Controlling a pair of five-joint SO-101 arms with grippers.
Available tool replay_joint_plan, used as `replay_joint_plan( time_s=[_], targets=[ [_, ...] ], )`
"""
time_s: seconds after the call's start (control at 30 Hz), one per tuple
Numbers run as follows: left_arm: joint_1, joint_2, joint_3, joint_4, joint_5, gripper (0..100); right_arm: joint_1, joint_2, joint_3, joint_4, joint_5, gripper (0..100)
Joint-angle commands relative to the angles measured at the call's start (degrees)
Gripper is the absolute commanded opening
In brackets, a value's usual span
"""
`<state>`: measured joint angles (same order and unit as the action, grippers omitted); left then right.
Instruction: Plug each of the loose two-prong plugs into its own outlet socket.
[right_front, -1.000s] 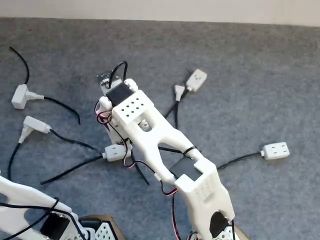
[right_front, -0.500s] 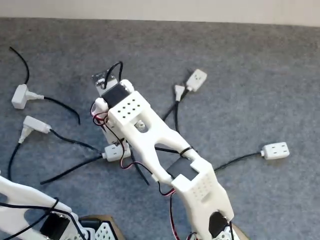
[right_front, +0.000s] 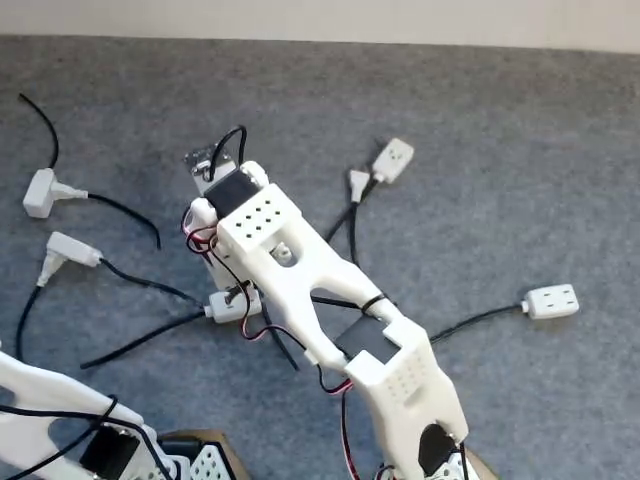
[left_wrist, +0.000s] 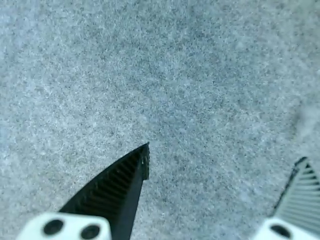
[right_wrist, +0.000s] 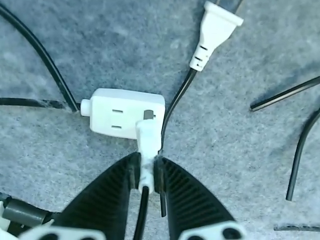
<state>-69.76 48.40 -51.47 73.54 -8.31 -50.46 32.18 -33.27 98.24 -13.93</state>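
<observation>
Mid-desk (right_front: 500, 120), my right fingers (right_wrist: 115, 187) clamp a plug (right_wrist: 146, 142) at its socket (right_wrist: 115, 112); left fingers (left_wrist: 122, 177) spread apart over open desk.

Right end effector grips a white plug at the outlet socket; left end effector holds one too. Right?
No: left wrist view shows the left end effector open, empty, over carpet. The right end effector does grip the plug at the socket.

A robotics lab bench: grey felt mat (right_front: 500, 120), pale wall (right_front: 400, 20) behind, white printed arm (right_front: 300, 270) with exposed wires.
</observation>
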Motion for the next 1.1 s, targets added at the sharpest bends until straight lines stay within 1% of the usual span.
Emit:
replay_joint_plan(
  time_s=[0.0,0.17,0.23,0.37,0.47,0.7,0.93,1.07],
  targets=[
    [0.3,-0.7,-2.4,0.0,0.4,42,-0.7,-1.0,0.3,2.7,-0.4,0.5],
    [0.4,-0.7,-2.4,0.0,0.4,42,-0.6,-7.2,0.6,2.7,-0.4,0.5],
    [0.6,-0.7,-2.4,0.0,0.4,42,-0.6,-9.5,0.8,2.7,0.9,0.5],
    [0.7,-0.7,-2.4,0.0,0.4,42,-0.6,-11.8,5.0,2.7,1.8,0.5],
    [0.7,-0.7,-2.4,0.0,0.4,42,-0.6,-11.1,7.2,2.7,1.9,0.5],
    [0.7,-0.7,-2.4,0.2,0.4,42,-0.6,-7.8,7.3,2.2,1.9,0.5],
    [0.7,-0.7,-2.3,0.2,0.4,42,-0.6,-7.7,1.4,2.6,1.6,0.5],
    [0.7,-0.7,-2.2,0.1,0.4,42,-0.6,-7.8,0.3,2.6,1.8,0.5]
  ],
)
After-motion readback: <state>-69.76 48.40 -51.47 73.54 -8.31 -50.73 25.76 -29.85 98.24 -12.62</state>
